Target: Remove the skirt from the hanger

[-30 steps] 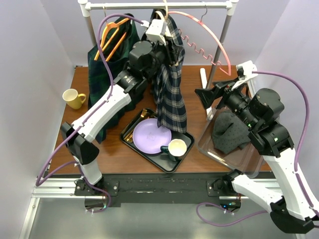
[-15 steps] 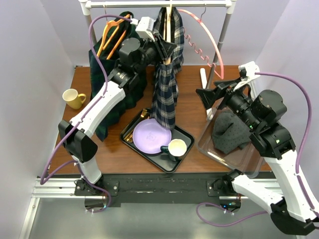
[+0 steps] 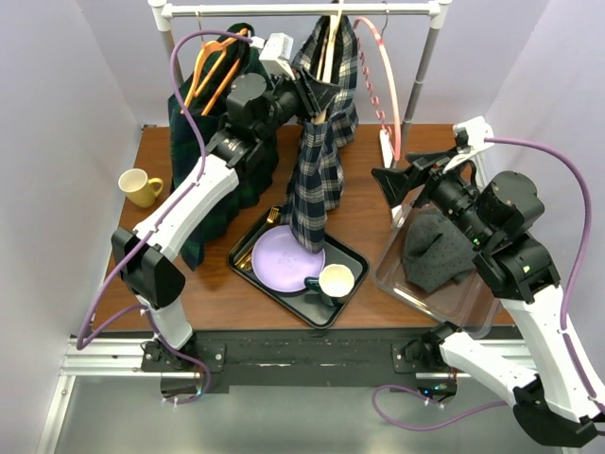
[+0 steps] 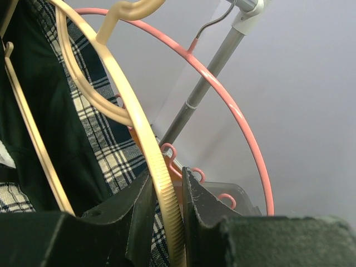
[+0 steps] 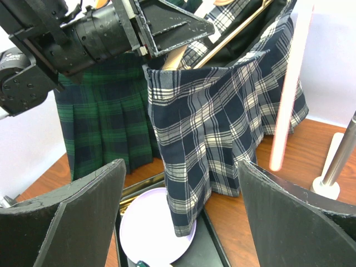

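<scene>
A navy and white plaid skirt (image 3: pixel 321 180) hangs from a cream hanger (image 3: pixel 328 59) on the rail, and its hem reaches the purple plate. My left gripper (image 3: pixel 315 98) is up at the skirt's waist. In the left wrist view it (image 4: pixel 167 179) is shut on the hanger's ribbed arm (image 4: pixel 158 167), with the plaid cloth (image 4: pixel 105 144) just behind. My right gripper (image 3: pixel 392 184) hovers to the right of the skirt. Its fingers are open wide, facing the skirt (image 5: pixel 211 122), and nothing is between them (image 5: pixel 181 164).
A green plaid skirt (image 3: pixel 213 151) hangs on an orange hanger at the left of the rail (image 3: pixel 302 9). A pink hook hanger (image 3: pixel 383 85) dangles on the right. Below are a black tray (image 3: pixel 352 257) with plate and cup, a yellow mug (image 3: pixel 139 186) and a clear bin (image 3: pixel 416 284) holding grey cloth.
My left gripper has moved onto the cream hanger and closed on its arm. The skirt has shifted slightly right, and the pink hanger has swung round. The right arm stays still.
</scene>
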Motion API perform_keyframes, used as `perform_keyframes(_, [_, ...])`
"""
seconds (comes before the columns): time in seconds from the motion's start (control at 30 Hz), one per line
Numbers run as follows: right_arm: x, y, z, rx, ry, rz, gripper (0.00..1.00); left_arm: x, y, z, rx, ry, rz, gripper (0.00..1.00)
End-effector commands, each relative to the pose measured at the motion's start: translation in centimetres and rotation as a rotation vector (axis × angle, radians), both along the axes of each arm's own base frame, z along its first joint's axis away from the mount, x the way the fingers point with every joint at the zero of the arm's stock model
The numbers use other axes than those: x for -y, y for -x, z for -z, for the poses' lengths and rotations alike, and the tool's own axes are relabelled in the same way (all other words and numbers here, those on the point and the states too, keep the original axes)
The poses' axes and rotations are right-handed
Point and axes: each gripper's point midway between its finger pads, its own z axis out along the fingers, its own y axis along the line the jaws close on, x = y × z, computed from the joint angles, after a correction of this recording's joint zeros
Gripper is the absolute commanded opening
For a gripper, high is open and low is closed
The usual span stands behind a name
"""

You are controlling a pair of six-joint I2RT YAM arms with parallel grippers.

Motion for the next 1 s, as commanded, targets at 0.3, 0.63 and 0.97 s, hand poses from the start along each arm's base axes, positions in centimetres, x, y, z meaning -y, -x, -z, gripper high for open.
perform_keyframes(0.3, [-0.1, 0.2, -0.8, 0.045, -0.004, -0.008, 0.86, -2.4, 4.5, -12.8, 0.324, 0.181, 0.025, 0.00])
perform_keyframes(0.63, [0.0, 0.1, -0.7, 0.047, 0.002, -0.003, 0.86, -3.1, 5.5, -15.2, 0.371, 0.221, 0.022, 0.00])
perform_keyframes(0.97, [-0.8, 0.4, -0.8, 0.041, 0.000, -0.050, 0.86, -4.7, 7.0, -15.5, 0.350, 0.196, -0.015, 0.00])
